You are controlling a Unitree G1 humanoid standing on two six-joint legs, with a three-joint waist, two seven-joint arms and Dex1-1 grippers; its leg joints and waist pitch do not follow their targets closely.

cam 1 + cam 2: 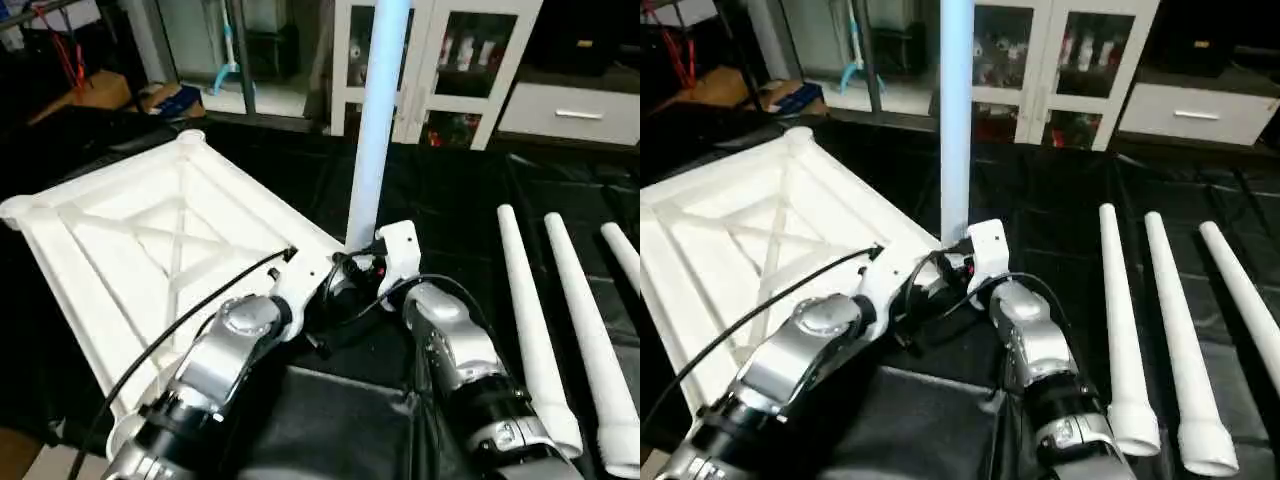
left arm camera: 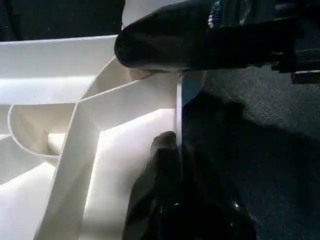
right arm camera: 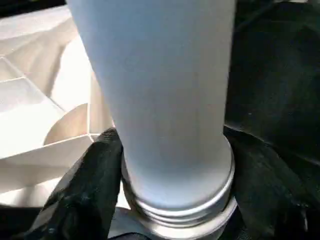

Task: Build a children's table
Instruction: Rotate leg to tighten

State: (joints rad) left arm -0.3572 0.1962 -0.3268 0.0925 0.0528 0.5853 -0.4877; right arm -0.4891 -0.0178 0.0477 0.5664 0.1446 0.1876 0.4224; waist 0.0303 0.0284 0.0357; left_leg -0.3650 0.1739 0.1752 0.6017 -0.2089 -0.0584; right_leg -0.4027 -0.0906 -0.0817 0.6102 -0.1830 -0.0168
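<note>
One upright leg [image 1: 376, 120] stands in the top [image 1: 120, 250], right tool [image 3: 165, 210] pinching its base; left tool [image 2: 172, 150] pressed together on the rim; three legs [image 1: 1180, 330] lie loose

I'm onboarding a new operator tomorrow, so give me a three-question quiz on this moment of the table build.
1. True or false: the upright leg stands at a corner of the table top.
2. How many loose legs lie on the black cloth to the robot's right?
3. What does the right pincer hold?
A) the base of the upright leg
B) a loose leg on the cloth
C) nothing

Key:
1. True; the top lies with its ribbed underside up.
2. Three.
3. A; its black fingers sit on either side of the leg's base, while the left pincer is closed on the top's edge.
</note>
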